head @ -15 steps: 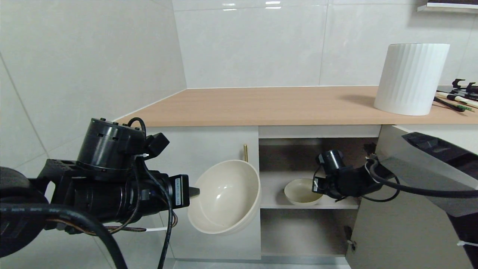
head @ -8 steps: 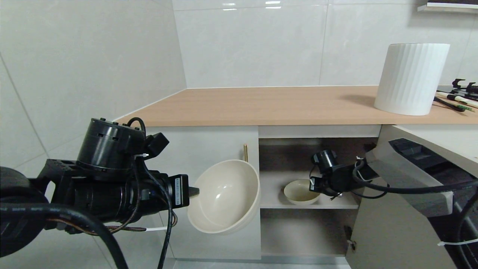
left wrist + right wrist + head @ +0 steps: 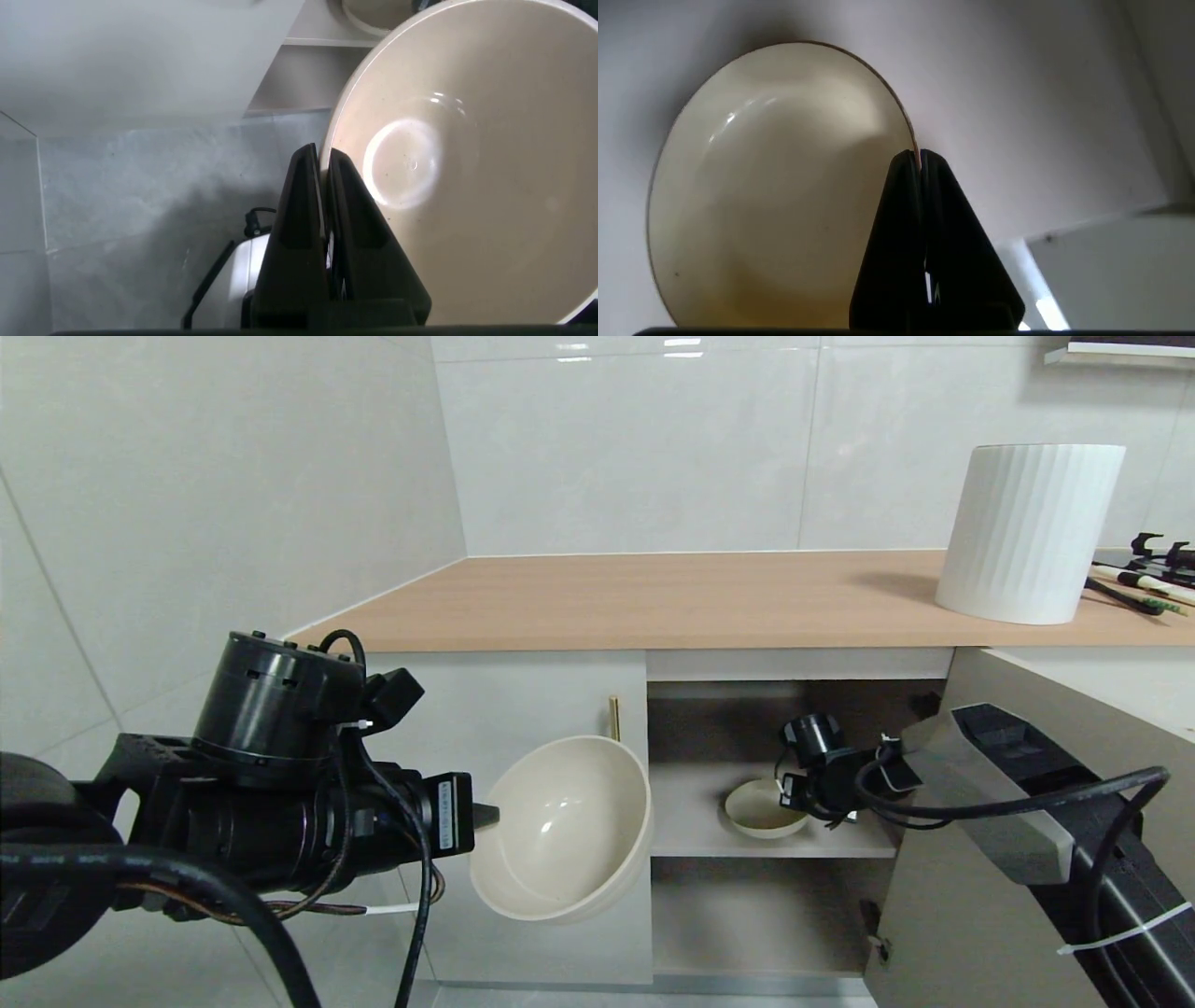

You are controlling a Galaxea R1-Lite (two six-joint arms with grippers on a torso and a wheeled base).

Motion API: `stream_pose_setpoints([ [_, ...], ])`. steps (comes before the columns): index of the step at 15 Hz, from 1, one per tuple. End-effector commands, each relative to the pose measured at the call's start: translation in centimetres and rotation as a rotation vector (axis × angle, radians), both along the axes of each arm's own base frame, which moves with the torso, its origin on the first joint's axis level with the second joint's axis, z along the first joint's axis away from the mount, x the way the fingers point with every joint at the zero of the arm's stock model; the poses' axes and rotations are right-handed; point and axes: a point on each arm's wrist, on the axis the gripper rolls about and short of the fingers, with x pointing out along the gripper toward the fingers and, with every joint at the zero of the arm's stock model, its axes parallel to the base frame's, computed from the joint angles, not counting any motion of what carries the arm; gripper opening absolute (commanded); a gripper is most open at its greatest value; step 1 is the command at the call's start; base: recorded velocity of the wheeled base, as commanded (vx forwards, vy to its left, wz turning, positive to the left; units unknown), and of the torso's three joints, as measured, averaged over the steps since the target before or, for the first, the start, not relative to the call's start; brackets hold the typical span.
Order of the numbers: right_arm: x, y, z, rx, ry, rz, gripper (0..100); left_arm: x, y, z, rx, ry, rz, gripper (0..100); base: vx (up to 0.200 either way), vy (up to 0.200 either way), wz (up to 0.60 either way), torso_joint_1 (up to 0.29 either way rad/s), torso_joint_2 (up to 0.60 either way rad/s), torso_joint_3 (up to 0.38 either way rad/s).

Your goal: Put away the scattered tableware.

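Two bowls are held: the large bowl [image 3: 560, 826] is pinched at its rim by the left gripper [image 3: 485, 816], just left of the open cabinet [image 3: 686, 803]; the small bowl [image 3: 758, 807] is clamped by the right gripper [image 3: 794, 798] inside it, at shelf level.

Wooden countertop [image 3: 653, 602], ribbed white canister [image 3: 1027, 532] upright on it — tiled wall [image 3: 635, 448] behind

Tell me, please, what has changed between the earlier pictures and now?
The right claw, shut on the small bowl, has carried it deeper over the cabinet shelf. The left claw and its large bowl stayed in place.
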Motion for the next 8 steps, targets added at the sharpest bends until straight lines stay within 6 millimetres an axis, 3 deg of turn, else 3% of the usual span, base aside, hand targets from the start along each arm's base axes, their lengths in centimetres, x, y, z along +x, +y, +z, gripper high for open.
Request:
stream_pose_setpoints([
  [1,0.36,-0.04,-1.09,-0.006,0.016,-0.004,0,0.01,-0.03,-0.04,0.001,0.001,-0.001,0,0.000,0.000,0.00,0.000,0.00,0.000],
  [7,0.42,0.05,-0.76,-0.004,0.009,-0.005,0,0.11,-0.08,-0.20,0.003,0.007,-0.001,0,0.000,0.000,0.00,0.000,0.00,0.000],
  [8,0.36,0.11,-0.76,-0.005,0.011,-0.003,100,0.11,-0.08,-0.20,0.003,0.007,-0.002,0,0.000,0.000,0.00,0.000,0.00,0.000],
])
